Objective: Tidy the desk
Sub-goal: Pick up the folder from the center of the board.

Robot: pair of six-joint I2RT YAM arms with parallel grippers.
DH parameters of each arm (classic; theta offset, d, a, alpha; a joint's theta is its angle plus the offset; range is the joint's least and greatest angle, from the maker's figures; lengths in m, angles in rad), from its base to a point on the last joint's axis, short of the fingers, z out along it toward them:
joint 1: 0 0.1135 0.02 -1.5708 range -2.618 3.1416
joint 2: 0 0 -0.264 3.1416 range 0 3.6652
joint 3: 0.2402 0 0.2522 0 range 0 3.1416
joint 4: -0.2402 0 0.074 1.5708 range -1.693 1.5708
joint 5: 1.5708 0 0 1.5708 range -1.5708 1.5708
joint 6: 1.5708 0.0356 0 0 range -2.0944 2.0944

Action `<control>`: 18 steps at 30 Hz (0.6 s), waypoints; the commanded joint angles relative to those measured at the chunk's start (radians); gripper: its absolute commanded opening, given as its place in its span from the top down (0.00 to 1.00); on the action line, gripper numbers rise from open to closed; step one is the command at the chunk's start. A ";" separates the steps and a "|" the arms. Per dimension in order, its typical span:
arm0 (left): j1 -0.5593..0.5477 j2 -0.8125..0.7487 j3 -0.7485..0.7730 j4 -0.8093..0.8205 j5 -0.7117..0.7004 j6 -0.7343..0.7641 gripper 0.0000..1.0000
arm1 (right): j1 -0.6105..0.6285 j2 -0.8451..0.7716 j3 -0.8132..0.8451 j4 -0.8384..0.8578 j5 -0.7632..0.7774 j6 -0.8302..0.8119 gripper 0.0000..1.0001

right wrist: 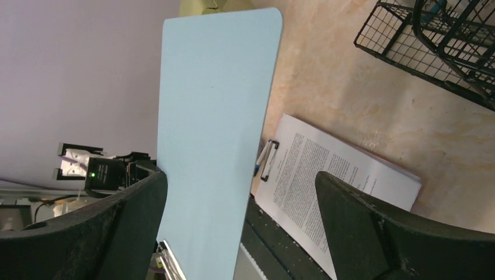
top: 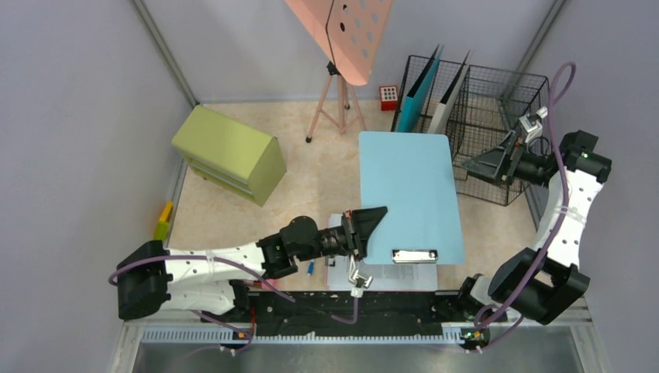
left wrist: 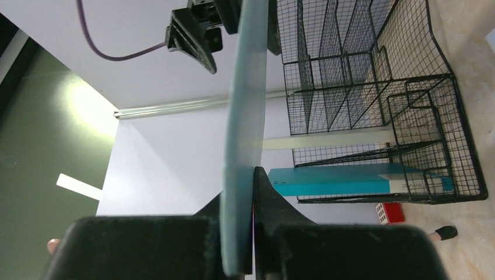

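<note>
Left jaws clamp blue clipboard; right jaws gape.

The left gripper is clamped on a pale blue board, which is seen edge-on and runs straight ahead from between the fingers. Ahead and to the right, a black wire rack stands on the desk, with a teal folder in it and a red block just beside it. Far ahead, left of the board, is the right arm.
</note>
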 commanded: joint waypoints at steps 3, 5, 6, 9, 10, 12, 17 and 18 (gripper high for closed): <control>0.003 0.019 0.076 0.128 -0.012 0.030 1.00 | 0.045 0.018 -0.045 -0.091 -0.049 -0.162 0.05; 0.003 0.028 0.079 0.132 0.012 0.030 1.00 | 0.064 0.020 -0.063 -0.101 -0.053 -0.188 0.05; 0.003 0.031 0.080 0.135 0.022 0.029 1.00 | 0.075 0.023 -0.070 -0.114 -0.052 -0.214 0.05; 0.003 0.037 0.082 0.140 0.042 0.023 1.00 | 0.099 0.032 -0.085 -0.141 -0.063 -0.264 0.05; 0.003 0.040 0.084 0.139 0.043 0.020 1.00 | 0.107 0.032 -0.089 -0.144 -0.069 -0.274 0.06; 0.003 0.047 0.088 0.137 0.046 0.016 1.00 | 0.126 0.034 -0.088 -0.160 -0.076 -0.300 0.07; 0.003 0.070 0.108 0.143 0.055 0.012 1.00 | 0.169 0.036 -0.117 -0.174 -0.114 -0.340 0.17; 0.003 0.073 0.112 0.143 0.053 0.009 1.00 | 0.171 0.035 -0.120 -0.172 -0.117 -0.341 0.20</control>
